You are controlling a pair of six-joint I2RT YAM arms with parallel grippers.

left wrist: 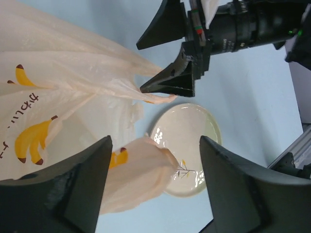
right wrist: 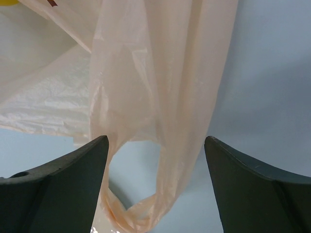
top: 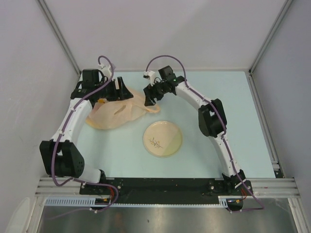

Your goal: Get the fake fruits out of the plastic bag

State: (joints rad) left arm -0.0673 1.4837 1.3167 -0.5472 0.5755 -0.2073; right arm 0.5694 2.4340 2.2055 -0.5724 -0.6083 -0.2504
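Observation:
The plastic bag [top: 115, 114] lies crumpled on the table's left half; it is pale peach with yellow banana prints [left wrist: 34, 139]. No fake fruits show plainly. A yellow patch [top: 102, 101] sits at the bag's far edge, and I cannot tell whether it is a fruit or a print. My left gripper [top: 120, 90] hovers over the bag's far side, open. A loose fold of bag [left wrist: 141, 170] lies between its fingers, ungripped. My right gripper [top: 150, 95] is open at the bag's right end, its fingers either side of a handle loop [right wrist: 146, 145].
A round cream plate [top: 163, 139] with a leaf sprig drawing sits just right of the bag, near the table's middle. White walls and metal rails enclose the table on three sides. In the left wrist view the right gripper [left wrist: 141, 68] hangs close above the bag handle.

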